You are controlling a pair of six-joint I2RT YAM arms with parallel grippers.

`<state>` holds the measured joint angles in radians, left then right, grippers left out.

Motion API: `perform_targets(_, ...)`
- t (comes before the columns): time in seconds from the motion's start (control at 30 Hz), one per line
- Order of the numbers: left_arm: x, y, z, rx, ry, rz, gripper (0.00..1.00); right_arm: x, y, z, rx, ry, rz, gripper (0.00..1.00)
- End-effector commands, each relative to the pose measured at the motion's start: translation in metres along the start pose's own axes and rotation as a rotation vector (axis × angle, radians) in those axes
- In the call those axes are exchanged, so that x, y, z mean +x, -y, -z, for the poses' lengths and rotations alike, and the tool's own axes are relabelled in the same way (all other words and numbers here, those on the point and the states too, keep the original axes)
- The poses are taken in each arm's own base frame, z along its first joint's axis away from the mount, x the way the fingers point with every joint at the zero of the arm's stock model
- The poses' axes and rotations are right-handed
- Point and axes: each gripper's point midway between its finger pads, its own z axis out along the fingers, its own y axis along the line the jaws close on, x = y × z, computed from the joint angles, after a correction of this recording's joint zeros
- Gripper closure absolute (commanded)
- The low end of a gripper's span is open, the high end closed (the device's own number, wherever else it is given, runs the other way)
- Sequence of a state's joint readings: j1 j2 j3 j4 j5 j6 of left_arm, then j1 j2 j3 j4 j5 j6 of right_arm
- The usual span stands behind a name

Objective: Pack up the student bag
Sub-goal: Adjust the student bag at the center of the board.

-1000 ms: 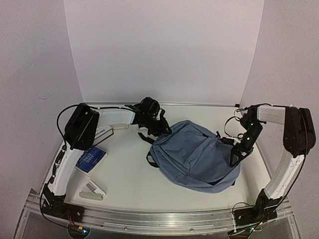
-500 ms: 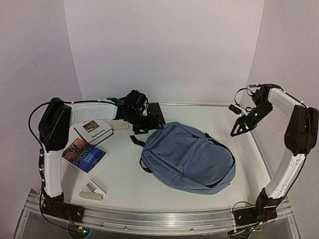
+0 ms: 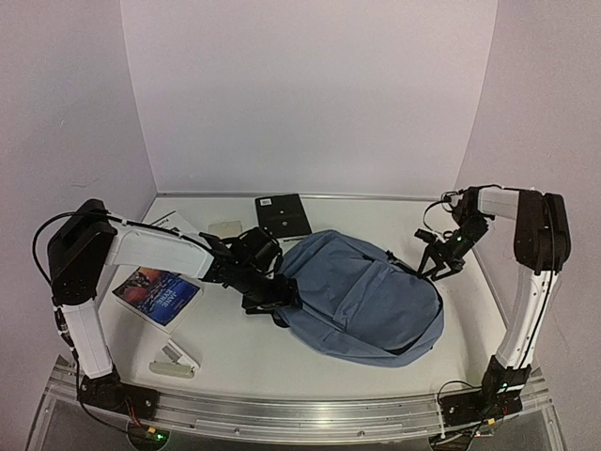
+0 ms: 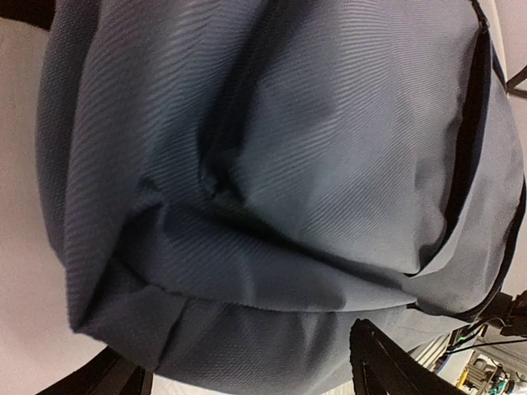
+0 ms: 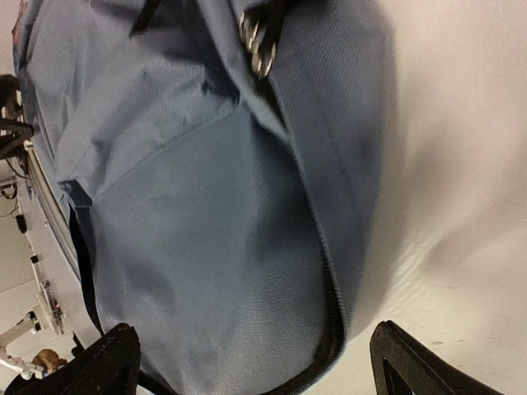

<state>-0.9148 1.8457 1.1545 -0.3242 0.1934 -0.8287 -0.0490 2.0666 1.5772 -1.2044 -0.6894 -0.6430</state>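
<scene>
The student bag (image 3: 366, 299), a blue-grey backpack with black zipper lines, lies flat on the white table right of centre. My left gripper (image 3: 275, 295) is low at the bag's left edge, open. In the left wrist view the bag's fabric (image 4: 263, 181) fills the frame, and its seam bulges between the spread black fingers (image 4: 387, 366). My right gripper (image 3: 436, 265) is open at the bag's far right edge. In the right wrist view its fingers (image 5: 103, 362) stand wide on either side of the bag's zippered rim (image 5: 329, 346). Neither gripper holds anything.
A black flat notebook (image 3: 284, 214) lies at the back of the table. A colourful book (image 3: 160, 293) and a white book (image 3: 175, 223) lie on the left, under my left arm. A small pale pad (image 3: 225, 226) and a white stapler-like item (image 3: 176, 361) are also on the left.
My left arm swung from the back of the table forward to the bag's left edge and its jaws opened. My right arm moved level slightly toward the back, to the bag's right edge.
</scene>
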Motion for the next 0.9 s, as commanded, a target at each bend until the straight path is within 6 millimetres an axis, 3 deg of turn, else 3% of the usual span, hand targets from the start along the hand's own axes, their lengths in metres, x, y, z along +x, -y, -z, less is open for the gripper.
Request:
perform_targets(0.0,-0.025,0.026,-0.008,0.095,0.054,0.003,0.21,0.037,-0.018,-0.023,-0.049,-0.105,0.029,0.04)
perform_targets(0.23,-0.065,0.056,-0.051,0.145,0.04,-0.075,0.28,0.093,-0.043,-0.025,-0.053,-0.203,0.109,0.05)
perform_targets(0.33,-0.096,0.08,-0.053,0.192,0.071,-0.118,0.28,0.112,-0.067,-0.029,-0.066,-0.265,0.186,0.05)
perform_targets(0.5,-0.13,0.109,-0.06,0.249,0.088,-0.189,0.26,0.132,-0.105,-0.044,-0.102,-0.335,0.285,0.04)
perform_targets(0.57,-0.137,0.12,-0.062,0.277,0.086,-0.215,0.23,0.134,-0.118,-0.052,-0.11,-0.363,0.33,0.04)
perform_targets(0.67,-0.152,0.126,-0.058,0.328,0.097,-0.213,0.19,0.119,-0.133,-0.063,-0.101,-0.353,0.377,0.03)
perform_targets(0.87,-0.182,0.12,-0.009,0.322,0.193,-0.2,0.09,0.075,-0.181,-0.056,-0.218,-0.229,0.388,0.02)
